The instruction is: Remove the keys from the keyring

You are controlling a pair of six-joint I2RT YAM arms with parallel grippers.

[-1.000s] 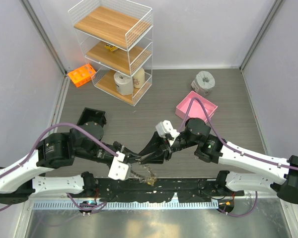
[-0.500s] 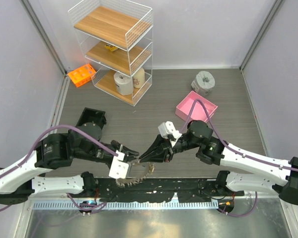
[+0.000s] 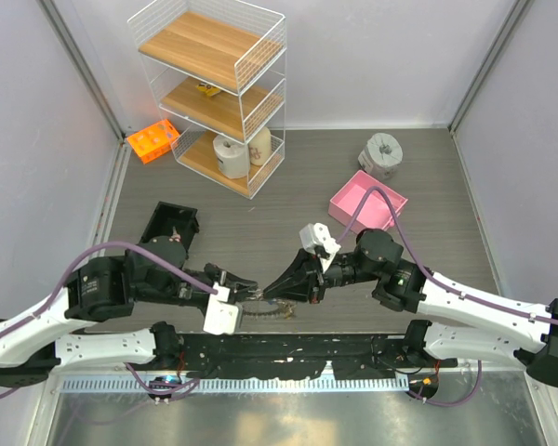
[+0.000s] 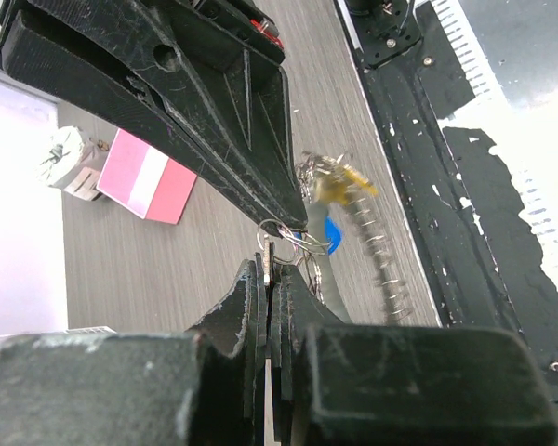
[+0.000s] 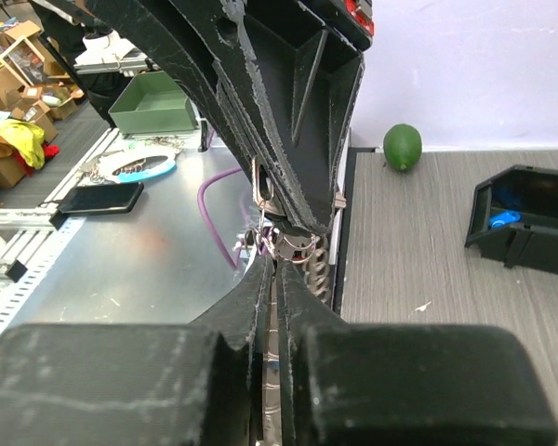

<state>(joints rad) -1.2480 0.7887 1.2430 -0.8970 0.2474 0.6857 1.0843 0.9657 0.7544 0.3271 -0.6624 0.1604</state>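
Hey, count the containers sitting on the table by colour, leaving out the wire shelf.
Orange crate: 1
Pink box: 1
Black bin: 1
Total: 3

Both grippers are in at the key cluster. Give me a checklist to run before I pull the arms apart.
1. Left gripper shut: ok, fingers pressed together.
2. Right gripper shut: ok.
3. Both tips at the keys: ok, they meet nose to nose at the cluster.
4. What each gripper pinches: cannot tell, only thin wire loops show at the tips.
5. Keys off the keyring: not ok, yellow and blue heads hang by the chain-like loop.
6. Pink box clear of the grippers: ok, it sits apart, beyond the right arm.
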